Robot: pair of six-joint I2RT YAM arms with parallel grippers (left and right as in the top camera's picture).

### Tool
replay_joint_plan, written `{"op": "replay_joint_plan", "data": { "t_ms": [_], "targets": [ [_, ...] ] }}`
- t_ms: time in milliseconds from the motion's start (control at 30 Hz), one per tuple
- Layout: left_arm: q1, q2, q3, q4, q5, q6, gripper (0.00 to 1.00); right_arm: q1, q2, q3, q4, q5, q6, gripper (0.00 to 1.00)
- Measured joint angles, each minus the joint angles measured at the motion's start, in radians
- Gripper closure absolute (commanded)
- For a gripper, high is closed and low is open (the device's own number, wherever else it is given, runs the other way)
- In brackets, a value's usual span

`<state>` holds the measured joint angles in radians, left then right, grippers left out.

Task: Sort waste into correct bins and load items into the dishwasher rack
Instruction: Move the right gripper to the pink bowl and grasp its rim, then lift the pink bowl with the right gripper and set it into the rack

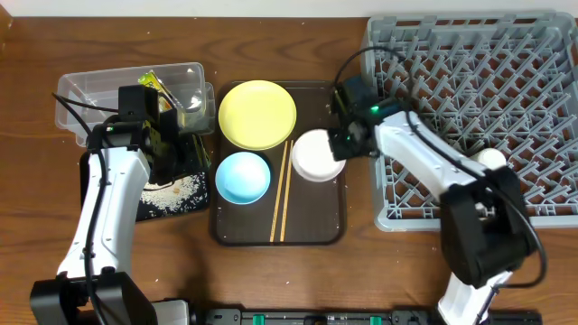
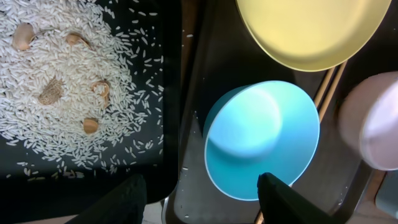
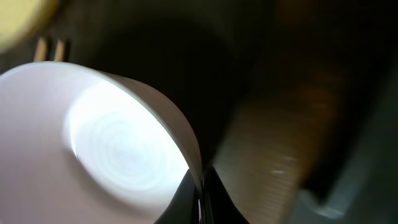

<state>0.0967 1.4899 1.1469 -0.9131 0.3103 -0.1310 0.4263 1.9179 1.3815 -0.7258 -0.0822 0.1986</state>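
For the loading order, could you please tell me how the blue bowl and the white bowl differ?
The blue bowl lies free, left of the chopsticks; the white bowl, right of them, has its rim pinched by the right gripper. Only the blue bowl sits upright on the brown tray.

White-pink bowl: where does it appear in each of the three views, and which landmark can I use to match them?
Overhead: the white-pink bowl is held just above the right part of the brown tray, beside the rack.
Left wrist: at the right edge, blurred and cut off.
Right wrist: it fills the left half, its rim pinched by the right fingers.
Shared landmark: the wooden chopsticks, lying close beside the bowl in every view.
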Motion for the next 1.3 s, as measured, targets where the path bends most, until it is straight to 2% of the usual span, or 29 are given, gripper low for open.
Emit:
{"op": "replay_joint_plan", "data": {
  "t_ms": [300,433,667,900,1033,1300],
  "targets": [
    [0.0,0.0,0.0,0.0,0.0,0.0,0.39,-0.091,-0.277,0.077,0.145,0.154,-0.099,0.99],
    [0.0,0.0,0.0,0.001,0.0,0.0,0.39,-0.116,-0.328,0.082,0.245,0.273,-0.155,0.99],
    [0.0,0.0,0.0,0.001,-0.001,0.0,0.39,-0.171,-0.279,0.082,0.431,0.553,-0.255,0.99],
    [0.0,0.0,0.0,0.0,-0.003,0.0,0.39,-0.24,-0.158,0.082,0.712,0.8,-0.385,0.99],
    [0.0,0.0,0.0,-0.002,-0.003,0.0,0.39,-0.267,-0.087,0.082,0.797,0.862,-0.444,0.99],
    [0.0,0.0,0.0,-0.003,-0.003,0.0,0.39,-0.293,0.043,0.082,0.854,0.896,-0.481,0.99]
  ]
}}
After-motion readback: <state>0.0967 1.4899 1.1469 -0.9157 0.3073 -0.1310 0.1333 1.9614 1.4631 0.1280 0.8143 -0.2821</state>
